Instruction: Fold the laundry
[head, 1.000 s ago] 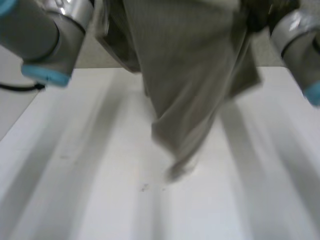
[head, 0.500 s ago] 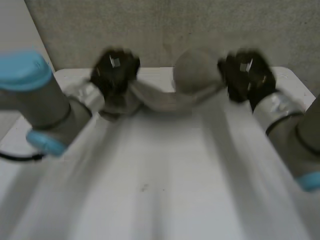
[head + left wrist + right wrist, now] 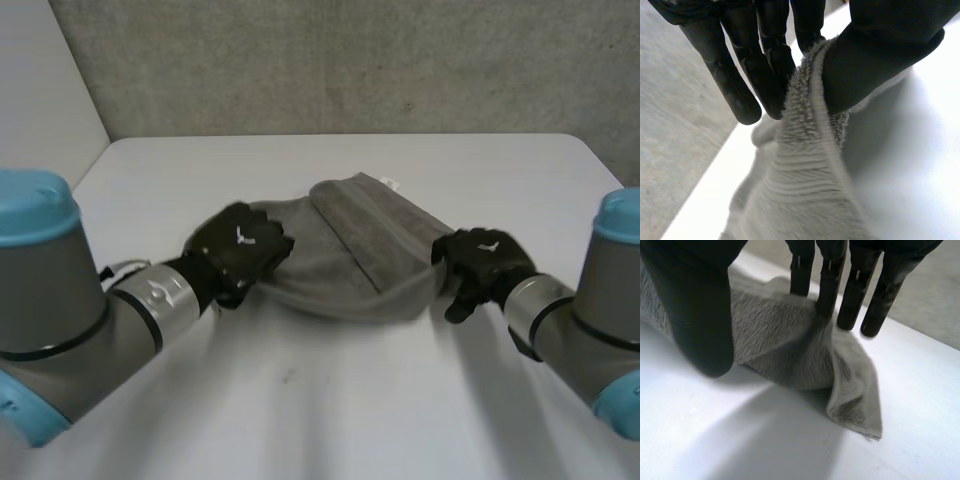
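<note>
A grey towel (image 3: 350,250) lies loosely folded and bunched across the middle of the white table (image 3: 330,410). My left hand (image 3: 240,252) is at its left end. In the left wrist view the thumb of that hand (image 3: 880,55) pinches the towel's ribbed edge (image 3: 805,165) against the fingers. At the towel's right end is my right hand (image 3: 480,262). In the right wrist view this hand (image 3: 695,300) has straight fingers and a spread thumb. Its fingertips (image 3: 827,295) rest on or just above the towel (image 3: 785,345), gripping nothing. A loose corner (image 3: 860,415) lies flat beyond them.
A grey wall (image 3: 350,60) rises behind the table's far edge. Bare table top stretches in front of the towel, between my two arms, and behind the towel up to the far edge.
The towel hung high in front of the head camera; both hands swung it down and towards me, onto the table. My right hand has opened and let go of its end.
</note>
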Action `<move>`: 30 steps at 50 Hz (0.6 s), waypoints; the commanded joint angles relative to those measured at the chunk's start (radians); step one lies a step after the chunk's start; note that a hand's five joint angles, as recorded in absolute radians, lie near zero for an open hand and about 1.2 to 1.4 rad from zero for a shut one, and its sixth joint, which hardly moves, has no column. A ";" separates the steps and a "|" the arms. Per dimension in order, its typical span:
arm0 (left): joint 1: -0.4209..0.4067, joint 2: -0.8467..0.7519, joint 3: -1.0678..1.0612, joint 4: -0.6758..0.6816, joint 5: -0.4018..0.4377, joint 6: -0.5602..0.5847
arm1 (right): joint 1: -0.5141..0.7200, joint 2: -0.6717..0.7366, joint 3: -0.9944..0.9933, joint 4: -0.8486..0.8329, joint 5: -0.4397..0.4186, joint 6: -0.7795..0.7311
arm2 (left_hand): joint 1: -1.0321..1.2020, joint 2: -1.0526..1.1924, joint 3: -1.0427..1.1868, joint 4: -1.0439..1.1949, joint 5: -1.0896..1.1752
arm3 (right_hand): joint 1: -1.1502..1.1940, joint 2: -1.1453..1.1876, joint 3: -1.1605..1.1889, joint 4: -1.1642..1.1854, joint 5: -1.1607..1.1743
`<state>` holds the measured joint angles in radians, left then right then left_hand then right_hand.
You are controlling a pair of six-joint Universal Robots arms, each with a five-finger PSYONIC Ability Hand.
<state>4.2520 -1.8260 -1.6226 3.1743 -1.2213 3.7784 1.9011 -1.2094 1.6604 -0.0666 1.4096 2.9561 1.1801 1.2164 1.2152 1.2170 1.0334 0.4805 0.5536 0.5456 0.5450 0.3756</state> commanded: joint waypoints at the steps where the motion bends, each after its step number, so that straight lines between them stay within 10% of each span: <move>1: -0.023 0.099 0.069 -0.042 -0.058 -0.151 | -0.062 -0.027 0.015 -0.024 -0.033 0.210 | 0.216 0.180 0.181 0.179 0.188 | -0.248 -0.321 -0.313 -0.313 -0.318; 30: -0.073 0.152 0.170 -0.086 -0.122 -0.230 | -0.131 0.028 -0.021 -0.058 0.019 0.258 | 0.216 0.180 0.181 0.179 0.188 | -0.287 -0.360 -0.352 -0.351 -0.357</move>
<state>4.1773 -1.6710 -1.4551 3.0937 -1.3428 3.5483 1.7687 -1.1834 1.6202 -0.1458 1.4258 3.2131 1.1801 1.2164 1.2152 1.2172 1.0334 0.1938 0.2263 0.2069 0.2271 0.0530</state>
